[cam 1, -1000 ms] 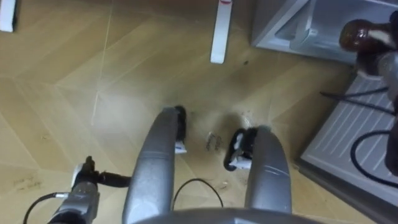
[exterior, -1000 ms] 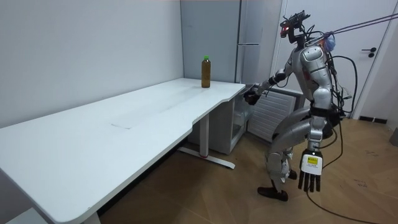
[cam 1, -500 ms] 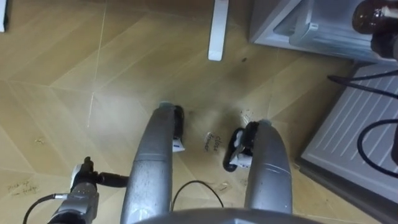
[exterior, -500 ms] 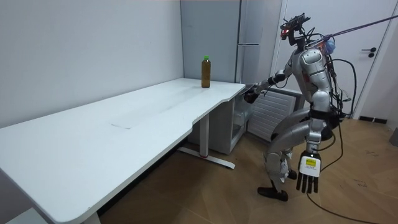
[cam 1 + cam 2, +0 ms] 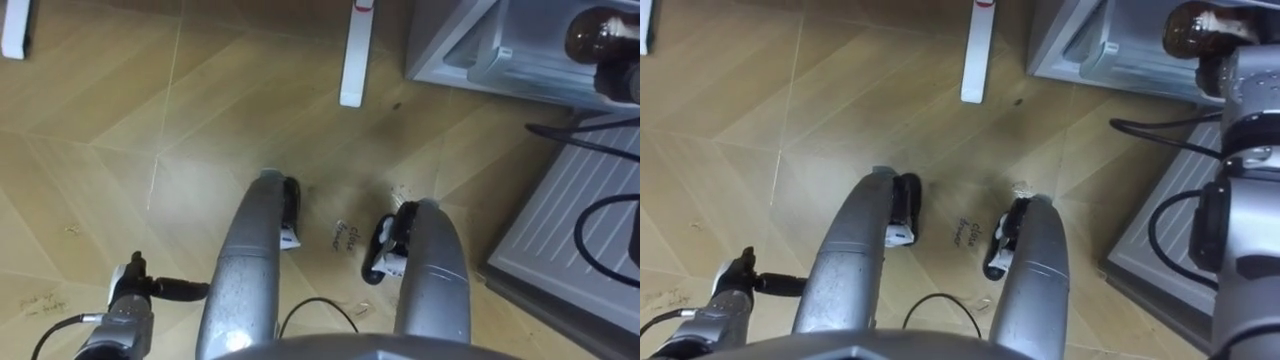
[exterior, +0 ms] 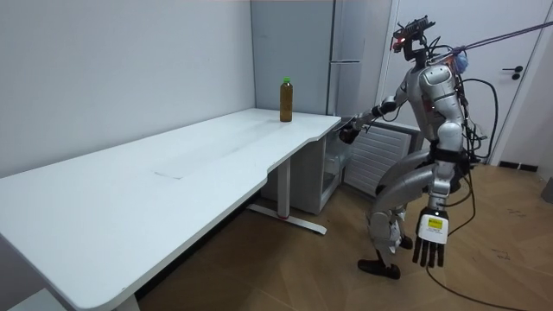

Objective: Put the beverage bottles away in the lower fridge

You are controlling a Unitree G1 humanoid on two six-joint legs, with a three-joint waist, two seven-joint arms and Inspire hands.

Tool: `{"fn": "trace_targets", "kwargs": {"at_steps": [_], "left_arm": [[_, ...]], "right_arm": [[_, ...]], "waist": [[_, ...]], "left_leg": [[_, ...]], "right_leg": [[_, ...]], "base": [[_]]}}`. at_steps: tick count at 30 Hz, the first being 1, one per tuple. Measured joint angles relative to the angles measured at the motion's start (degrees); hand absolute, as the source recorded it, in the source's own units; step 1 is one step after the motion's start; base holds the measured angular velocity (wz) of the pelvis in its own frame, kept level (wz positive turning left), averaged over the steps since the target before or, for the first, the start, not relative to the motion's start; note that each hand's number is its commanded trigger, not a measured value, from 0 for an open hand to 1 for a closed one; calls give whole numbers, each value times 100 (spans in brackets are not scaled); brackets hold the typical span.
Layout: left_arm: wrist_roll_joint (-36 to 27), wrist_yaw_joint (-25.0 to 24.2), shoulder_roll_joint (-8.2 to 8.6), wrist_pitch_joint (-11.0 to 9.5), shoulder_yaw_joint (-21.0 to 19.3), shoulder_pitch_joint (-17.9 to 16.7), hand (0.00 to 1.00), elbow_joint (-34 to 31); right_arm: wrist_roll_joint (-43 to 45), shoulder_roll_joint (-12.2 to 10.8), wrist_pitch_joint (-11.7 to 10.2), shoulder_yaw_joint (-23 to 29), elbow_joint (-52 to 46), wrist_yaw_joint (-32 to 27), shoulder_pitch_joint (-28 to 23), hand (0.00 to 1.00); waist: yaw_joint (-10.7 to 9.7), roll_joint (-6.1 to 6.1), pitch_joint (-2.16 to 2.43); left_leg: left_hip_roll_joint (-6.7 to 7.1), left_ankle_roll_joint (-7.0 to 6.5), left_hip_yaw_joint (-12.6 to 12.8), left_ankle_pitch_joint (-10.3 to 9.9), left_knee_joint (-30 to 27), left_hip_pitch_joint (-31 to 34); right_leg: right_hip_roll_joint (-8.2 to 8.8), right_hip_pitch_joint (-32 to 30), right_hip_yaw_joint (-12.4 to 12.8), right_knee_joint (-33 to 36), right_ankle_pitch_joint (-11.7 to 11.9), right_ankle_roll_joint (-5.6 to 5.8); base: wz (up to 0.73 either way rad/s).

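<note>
I saw my right hand [image 5: 1238, 75] curled round one dark bottle [image 5: 1196, 28], held out in front of the open lower fridge [image 5: 470, 45], whose one door [image 5: 570, 230] lay swung wide beside my feet. My left hand [image 6: 429, 241] hung by the leg, fingers straight, holding nothing. Two drinks in all — the second bottle [image 6: 286, 99], green-capped, stood upright on the far corner of the single white table [image 6: 173, 190], well apart from the robot.

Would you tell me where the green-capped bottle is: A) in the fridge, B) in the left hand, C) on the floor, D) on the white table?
D: the green-capped bottle stands upright on the white table; the right hand holds another, dark bottle.
</note>
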State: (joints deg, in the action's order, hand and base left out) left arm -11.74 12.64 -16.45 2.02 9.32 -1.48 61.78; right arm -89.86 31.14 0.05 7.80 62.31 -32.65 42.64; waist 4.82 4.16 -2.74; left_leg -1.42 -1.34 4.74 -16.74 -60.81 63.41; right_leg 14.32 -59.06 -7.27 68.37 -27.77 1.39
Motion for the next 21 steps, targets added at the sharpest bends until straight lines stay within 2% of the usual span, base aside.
{"fn": "trace_targets", "kwargs": {"at_steps": [9, 10, 11, 21], "left_arm": [[-1, -8, -24, 28, 15, -176, 0, -2], [-1, -5, -26, 28, 44, -195, 0, -2], [-1, -4, -26, 30, 68, -210, 0, -1], [-1, -14, -34, 59, 182, -323, 0, 7]], "right_arm": [[-84, 0, 1, -1, 1, 10, -8, 0], [-107, 0, 1, -9, 1, 10, -11, 76], [-111, 0, 1, -12, 1, 11, -15, 100], [-98, -2, 55, -180, 10, 40, -112, 100]], "waist": [[3, 1, 0], [2, 1, 0], [1, 1, 0], [-5, 2, 0]], "left_leg": [[-1, 0, 6, 0, 1, -16], [0, 0, 6, 0, 0, -19], [-1, -1, 6, 0, -1, -19], [-4, 6, 10, -13, 9, -171]], "right_leg": [[15, 14, -7, 1, -11, 11], [16, 18, -7, 1, -7, 4], [16, 22, -10, 1, 0, -10], [29, 186, -39, 1, -35, -16]], "base": [[0], [0], [0], [1]]}}
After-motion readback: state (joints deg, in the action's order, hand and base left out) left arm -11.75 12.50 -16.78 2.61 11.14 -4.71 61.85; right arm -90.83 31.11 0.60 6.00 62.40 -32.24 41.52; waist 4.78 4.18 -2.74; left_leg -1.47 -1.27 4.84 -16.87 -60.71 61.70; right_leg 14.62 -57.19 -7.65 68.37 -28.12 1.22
